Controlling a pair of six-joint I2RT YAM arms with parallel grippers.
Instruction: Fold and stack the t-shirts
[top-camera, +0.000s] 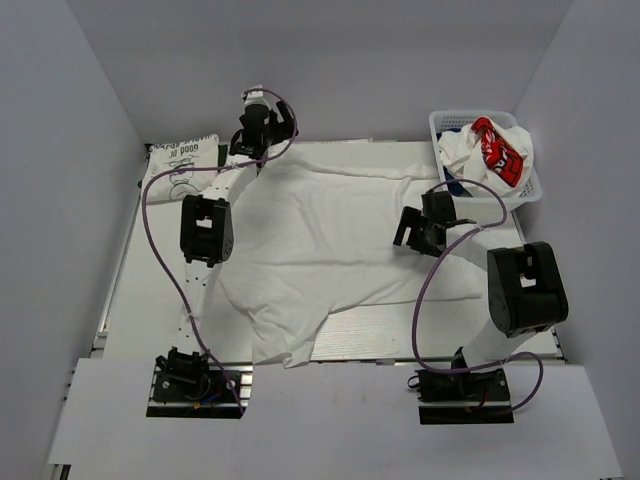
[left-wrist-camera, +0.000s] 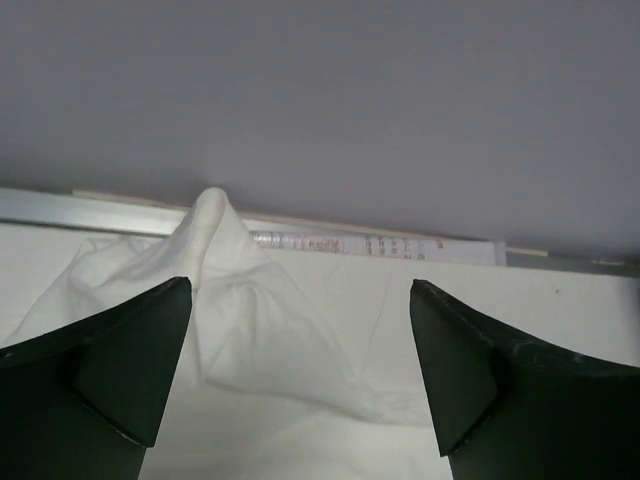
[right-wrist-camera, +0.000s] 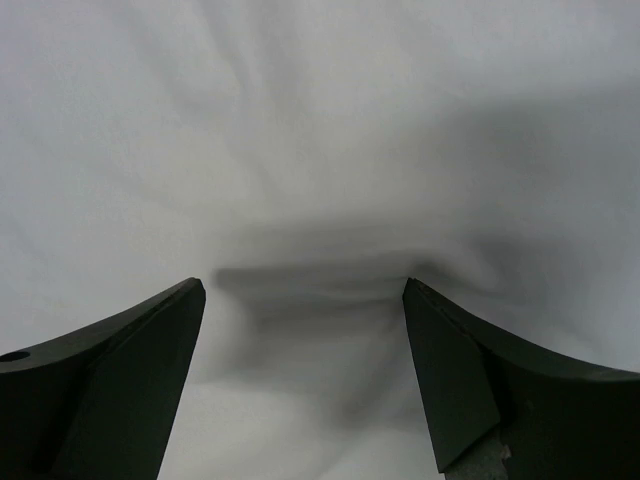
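Spread t-shirt fills centre; basket blocks far right; folded tee far left.

top: high behind bases, looking down | left wrist: low, facing wall | right wrist: close above t-shirt | shared: t-shirt

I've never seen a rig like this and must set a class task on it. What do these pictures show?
Two robot arms are bolted to a table. One picture looks down from above; the other two come from a camera on each wrist, showing that arm's own claw. A white t-shirt lies spread on the table, a folded printed one sits far left, and more tees fill a basket far right. The left claw is open before a raised peak of cloth; the right claw is open over the shirt. Neither holds anything.
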